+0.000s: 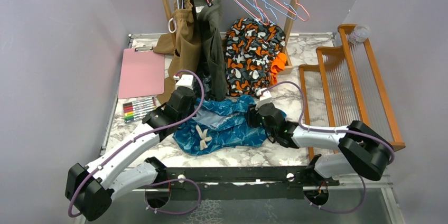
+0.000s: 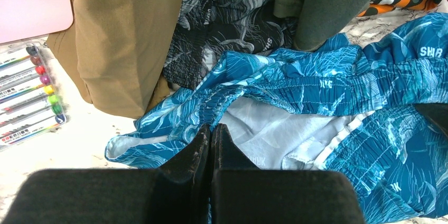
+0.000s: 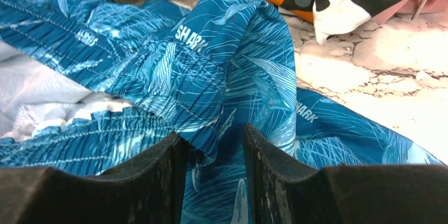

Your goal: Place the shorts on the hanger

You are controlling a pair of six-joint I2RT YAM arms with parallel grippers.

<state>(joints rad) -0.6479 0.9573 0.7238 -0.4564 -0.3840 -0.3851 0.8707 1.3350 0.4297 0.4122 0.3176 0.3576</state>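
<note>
Lying crumpled at centre, the shorts (image 1: 227, 126) have the left gripper (image 2: 211, 129) pressed together at their nine o'clock waistband, while the half-spread right gripper (image 3: 214, 134) straddles the three o'clock fold and should bite deep before lifting.

Marble table (image 1: 243, 156) with teal shorts (image 1: 227, 126), pink clipboard (image 1: 141, 72), marker pack (image 1: 138, 109), wooden frame (image 1: 343, 92)

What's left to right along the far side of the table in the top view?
pink clipboard → tan garment → olive garment → orange, black and white patterned garment → wooden rack. The shorts are skipped: they lie nearer and span several of these.
</note>
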